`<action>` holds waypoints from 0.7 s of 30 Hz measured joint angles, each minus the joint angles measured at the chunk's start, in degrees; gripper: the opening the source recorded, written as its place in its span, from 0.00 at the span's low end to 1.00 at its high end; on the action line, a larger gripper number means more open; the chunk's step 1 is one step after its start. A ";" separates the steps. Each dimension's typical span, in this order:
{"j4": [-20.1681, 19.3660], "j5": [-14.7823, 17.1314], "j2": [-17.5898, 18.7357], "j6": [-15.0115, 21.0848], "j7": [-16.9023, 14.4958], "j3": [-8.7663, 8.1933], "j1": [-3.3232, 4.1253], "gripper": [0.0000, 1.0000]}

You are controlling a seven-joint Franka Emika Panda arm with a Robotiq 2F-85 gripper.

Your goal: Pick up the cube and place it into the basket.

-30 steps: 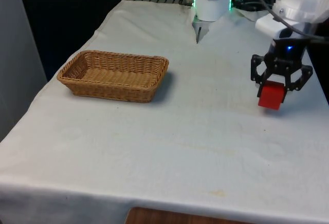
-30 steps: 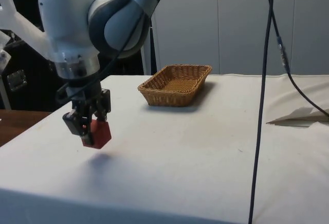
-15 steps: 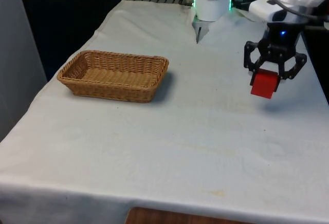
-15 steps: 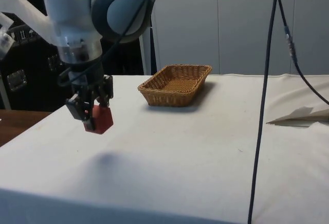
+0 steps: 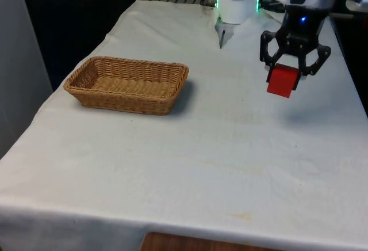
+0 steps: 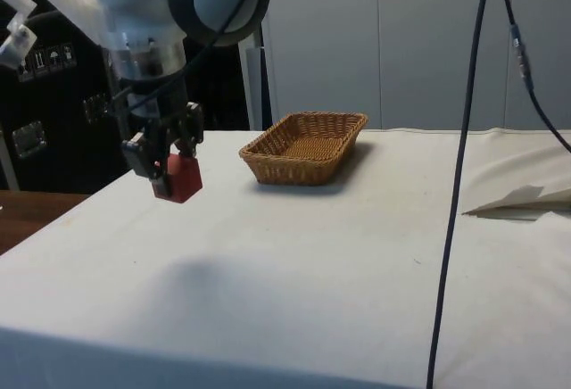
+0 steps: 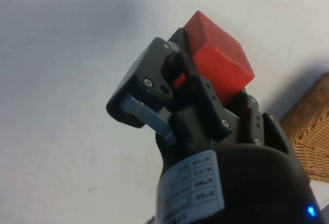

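Nearest to the front camera, we see the white tablecloth (image 5: 190,170) running bare across the table, marked by a few faint stains and creases, with a strip of brown wood showing just below its front hem. Farther back, on the front view's left, we find the woven wicker basket (image 5: 127,83), a shallow rectangular tray resting flat on the cloth with nothing in it. Well apart from it, on the front view's right and a little nearer the front camera, we see the black two-finger gripper (image 5: 286,73) hanging in the air with the red cube (image 5: 282,81) clamped between its fingers; the fingers are closed against opposite faces of the block, and only the lower part of the block hangs below them. We note that the cube sits clear of the cloth, with a soft shadow lying on the fabric beneath and slightly beyond it. From the side camera, we see the gripper (image 6: 166,159) holding the cube (image 6: 179,177) in the same lifted pose, tilted so one corner points downward, a dim shadow on the cloth below, and the basket (image 6: 305,146) farther along the table toward the pale wall panels. Through the wrist camera, we see the cube (image 7: 218,58) pinched at the fingertips over the plain cloth, and a corner of the basket (image 7: 310,131) near the picture's edge.
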 measured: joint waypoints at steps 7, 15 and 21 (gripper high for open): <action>-1.43 0.00 -2.06 0.00 -0.34 -0.74 -0.46 0.00; -3.50 0.00 -4.53 0.29 -1.03 -1.72 -0.97 0.00; -5.56 0.00 -6.65 1.20 -1.55 -2.46 -1.43 0.00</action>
